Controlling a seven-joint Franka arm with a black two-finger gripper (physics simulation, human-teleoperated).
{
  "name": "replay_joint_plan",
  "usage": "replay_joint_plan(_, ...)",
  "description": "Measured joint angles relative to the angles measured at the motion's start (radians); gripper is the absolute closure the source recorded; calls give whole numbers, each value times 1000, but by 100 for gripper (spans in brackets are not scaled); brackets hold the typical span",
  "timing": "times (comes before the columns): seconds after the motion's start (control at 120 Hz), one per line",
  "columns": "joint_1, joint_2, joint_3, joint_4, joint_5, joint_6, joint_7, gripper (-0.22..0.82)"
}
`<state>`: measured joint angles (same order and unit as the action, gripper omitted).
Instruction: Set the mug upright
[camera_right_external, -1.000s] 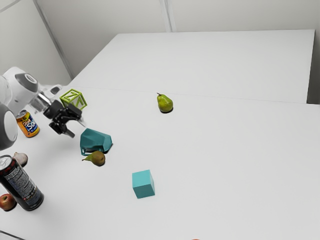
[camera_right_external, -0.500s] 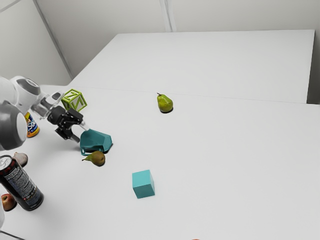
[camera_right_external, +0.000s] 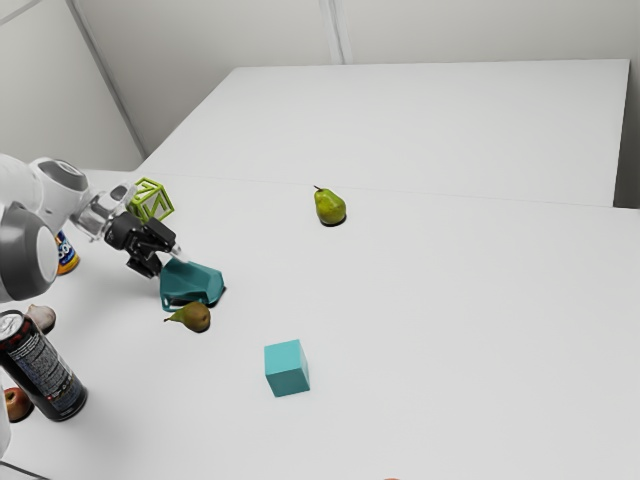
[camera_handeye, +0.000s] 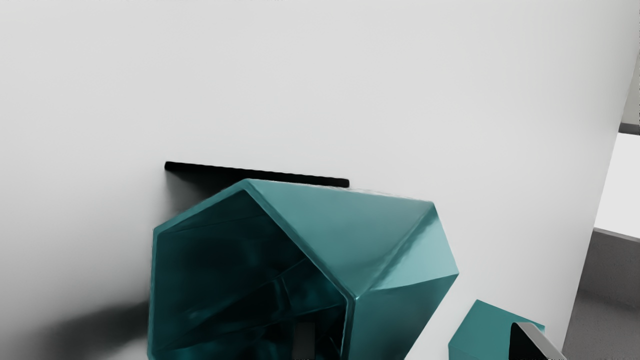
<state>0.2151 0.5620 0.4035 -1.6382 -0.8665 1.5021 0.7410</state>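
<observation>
The teal faceted mug (camera_right_external: 193, 283) lies on its side on the table, with its mouth toward the arm. My gripper (camera_right_external: 168, 263) is at the mouth end of the mug, its fingers spread. Seen from the hand, the mug (camera_handeye: 390, 240) shows its dark hollow inside, and the gripper (camera_handeye: 417, 344) straddles one side wall: one fingertip (camera_handeye: 303, 340) overlaps the mouth, the other (camera_handeye: 531, 342) is outside the wall. Contact with the wall cannot be made out.
A brown pear (camera_right_external: 196, 317) lies close beside the mug. A green frame cube (camera_right_external: 151, 200) stands behind the gripper. Farther off are a teal cube (camera_right_external: 287, 368) and a green pear (camera_right_external: 330, 207). A dark can (camera_right_external: 42, 367), garlic (camera_right_external: 41, 317) and orange can (camera_right_external: 66, 254) are near the arm.
My gripper has moved toward the exterior view's right, up to the mug's mouth end. The mug and the fruit have stayed in place.
</observation>
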Motion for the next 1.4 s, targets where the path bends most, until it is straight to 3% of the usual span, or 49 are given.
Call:
replay_joint_plan(0.117,0,-3,0,-1,-4,-3,5,34)
replay_joint_plan(0.308,-2,-6,-5,-5,-9,-9,9,61)
replay_joint_plan(0.458,-6,-13,-7,-11,-12,-14,11,71)
replay_joint_plan(1.0,-23,-57,-18,-18,-19,3,5,78)
replay_joint_plan(1.2,-81,-114,-19,-17,33,118,-51,78)
replay_joint_plan(1.4,-177,-161,-18,-43,232,316,-193,78)
